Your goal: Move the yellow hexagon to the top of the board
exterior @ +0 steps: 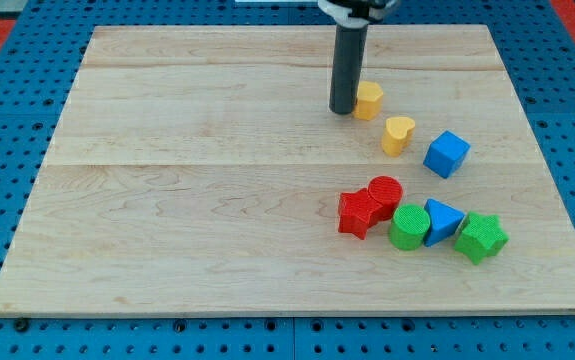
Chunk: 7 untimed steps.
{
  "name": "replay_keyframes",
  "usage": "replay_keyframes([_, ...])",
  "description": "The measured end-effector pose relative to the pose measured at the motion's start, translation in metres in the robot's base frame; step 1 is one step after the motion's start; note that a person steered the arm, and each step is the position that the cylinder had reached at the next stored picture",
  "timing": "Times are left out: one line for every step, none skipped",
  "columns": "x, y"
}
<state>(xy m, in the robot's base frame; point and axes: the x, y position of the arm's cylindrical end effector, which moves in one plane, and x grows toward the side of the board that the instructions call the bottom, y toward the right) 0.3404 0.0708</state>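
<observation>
The yellow hexagon [369,100] lies on the wooden board [187,180] in the upper right-centre part. My tip [344,110] stands right against the hexagon's left side, touching it or nearly so. A yellow heart [398,134] lies just below and to the right of the hexagon.
A blue cube [447,153] lies right of the heart. Lower down is a cluster: a red star [357,213], a red cylinder [385,195], a green cylinder [408,226], a blue triangle [442,220] and a green star [481,237]. The board's top edge is a short way above the hexagon.
</observation>
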Motion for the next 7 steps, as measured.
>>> replay_keyframes([-0.027,0.071])
replay_keyframes([0.006,0.064])
replay_keyframes([0.007,0.132])
replay_keyframes([-0.053,0.145])
replay_keyframes([-0.035,0.157])
replay_keyframes([0.019,0.157])
replay_keyframes([-0.011,0.1])
